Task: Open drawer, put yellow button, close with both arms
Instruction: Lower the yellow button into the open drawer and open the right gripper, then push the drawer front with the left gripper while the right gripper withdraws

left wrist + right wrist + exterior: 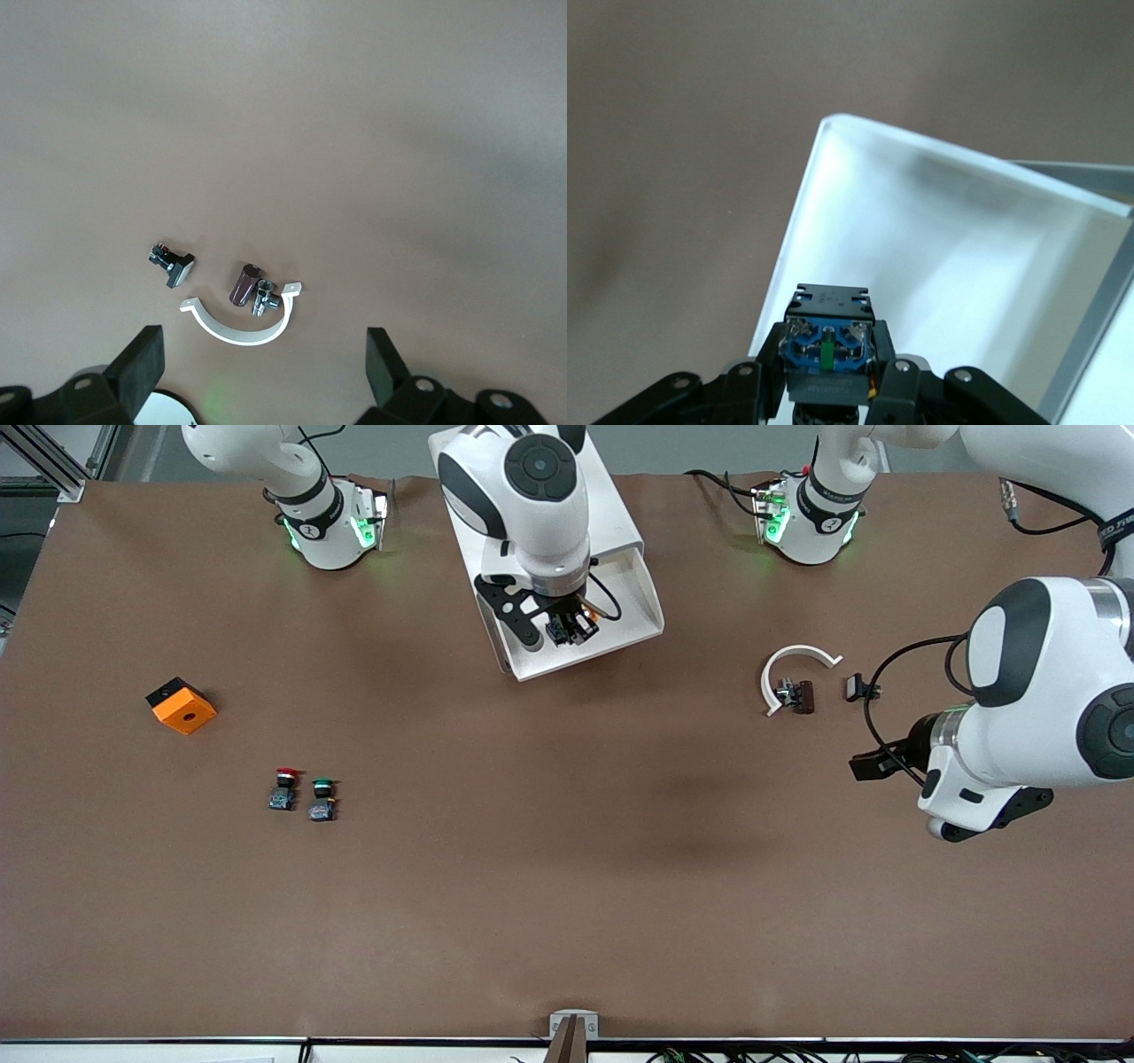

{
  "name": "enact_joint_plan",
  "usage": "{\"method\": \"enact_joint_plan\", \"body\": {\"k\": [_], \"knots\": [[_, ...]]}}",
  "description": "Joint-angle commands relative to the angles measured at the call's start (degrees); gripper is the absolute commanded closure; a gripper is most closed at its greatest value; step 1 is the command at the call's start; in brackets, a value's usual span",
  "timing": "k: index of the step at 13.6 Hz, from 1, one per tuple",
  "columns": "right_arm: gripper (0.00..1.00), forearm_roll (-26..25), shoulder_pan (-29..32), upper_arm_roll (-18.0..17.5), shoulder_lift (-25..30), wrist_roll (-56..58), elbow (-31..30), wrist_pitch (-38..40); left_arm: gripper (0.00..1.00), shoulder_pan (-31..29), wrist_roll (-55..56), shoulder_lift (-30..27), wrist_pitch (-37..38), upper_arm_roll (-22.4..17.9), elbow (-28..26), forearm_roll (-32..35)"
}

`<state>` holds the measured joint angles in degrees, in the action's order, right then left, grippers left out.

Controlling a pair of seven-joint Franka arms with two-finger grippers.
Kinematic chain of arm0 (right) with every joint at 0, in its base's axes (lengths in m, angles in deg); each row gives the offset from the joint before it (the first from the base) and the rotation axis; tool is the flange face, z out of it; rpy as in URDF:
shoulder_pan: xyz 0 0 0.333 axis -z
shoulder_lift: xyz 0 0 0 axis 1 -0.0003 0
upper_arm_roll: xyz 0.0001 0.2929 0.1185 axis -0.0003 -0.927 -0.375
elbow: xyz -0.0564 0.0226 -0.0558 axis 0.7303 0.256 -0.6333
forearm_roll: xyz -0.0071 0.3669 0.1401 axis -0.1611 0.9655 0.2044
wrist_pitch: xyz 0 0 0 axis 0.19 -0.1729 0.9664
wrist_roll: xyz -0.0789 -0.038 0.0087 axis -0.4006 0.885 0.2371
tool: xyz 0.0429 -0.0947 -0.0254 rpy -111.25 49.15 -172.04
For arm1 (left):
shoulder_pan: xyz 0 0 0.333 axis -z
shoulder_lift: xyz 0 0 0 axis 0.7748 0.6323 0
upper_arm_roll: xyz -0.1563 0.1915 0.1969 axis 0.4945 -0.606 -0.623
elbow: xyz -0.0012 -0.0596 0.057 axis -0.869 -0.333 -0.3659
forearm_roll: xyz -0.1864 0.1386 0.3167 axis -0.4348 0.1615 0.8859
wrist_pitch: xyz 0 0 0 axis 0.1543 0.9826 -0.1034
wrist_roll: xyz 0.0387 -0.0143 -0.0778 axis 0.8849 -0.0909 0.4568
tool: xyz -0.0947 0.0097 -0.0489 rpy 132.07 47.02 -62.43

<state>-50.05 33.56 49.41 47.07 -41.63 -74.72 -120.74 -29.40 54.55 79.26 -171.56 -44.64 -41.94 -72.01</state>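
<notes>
The drawer (640, 605) stands pulled out of the white cabinet (616, 509), its white inside (966, 266) showing. My right gripper (567, 627) hangs over the drawer's inside, shut on the yellow button (828, 341). The button's blue base faces the right wrist camera and its cap is hidden. The right gripper (828, 359) clamps the button's body from both sides. My left gripper (875, 765) waits open over the table at the left arm's end. Nothing sits between the left gripper (263, 372) and its wide-apart fingers (142, 363).
A white curved bracket (793, 666) with small metal and brown parts (796, 695) and a black piece (856, 686) lies by the left gripper. An orange block (182, 706), a red-capped button (283, 789) and a green-capped button (322, 799) sit toward the right arm's end.
</notes>
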Motion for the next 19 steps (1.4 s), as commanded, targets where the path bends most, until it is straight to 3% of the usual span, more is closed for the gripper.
{"method": "enact_joint_plan", "body": {"k": [1, 3, 5, 7, 9, 10, 11, 15, 19], "knots": [[0.86, 0.98, -2.72, 0.89, -0.44, -1.06, -0.29, 0.54, 0.00, 1.46, -0.89, -7.47, -6.18, 0.93, -11.55, 0.65], [0.85, 0.89, -3.96, 0.89, -1.32, -0.98, -0.29, 0.63, 0.00, 1.38, -0.89, -12.57, -12.42, 3.30, -19.99, 0.65], [0.77, 0.72, -4.40, 0.89, -2.46, -0.89, 0.06, 0.28, 0.00, 1.38, -0.89, -15.49, -18.93, 5.49, -26.60, 0.74], [0.75, 1.24, -3.71, 0.98, -2.64, -1.06, 0.15, -1.12, 0.00, 1.55, -0.36, -15.06, -20.88, 7.95, -27.85, 0.74], [0.65, 1.07, -3.44, 1.24, -2.64, -1.67, 0.15, -1.13, 0.00, 1.73, 0.51, -14.45, -21.85, 9.45, -28.38, 0.91], [0.22, 0.98, -3.35, 1.33, -2.56, -2.55, 0.32, -1.21, 0.00, 1.99, 0.69, -13.92, -22.99, 10.33, -28.30, 0.83], [0.00, 0.98, -2.83, 1.33, -2.47, -4.04, 0.59, -1.13, 0.00, 2.25, 3.04, -13.22, -23.87, 11.82, -28.38, 0.65], [0.00, 0.81, 2.17, 1.50, -1.51, -5.90, 5.06, -0.51, 0.00, 4.18, 12.46, -11.89, -26.86, 15.60, -28.30, 0.48], [0.00, 0.54, 13.94, 1.42, 2.01, 2.32, 5.51, 1.07, 0.00, 7.35, 21.42, -9.35, -30.80, 18.24, -27.95, -1.79]]}}
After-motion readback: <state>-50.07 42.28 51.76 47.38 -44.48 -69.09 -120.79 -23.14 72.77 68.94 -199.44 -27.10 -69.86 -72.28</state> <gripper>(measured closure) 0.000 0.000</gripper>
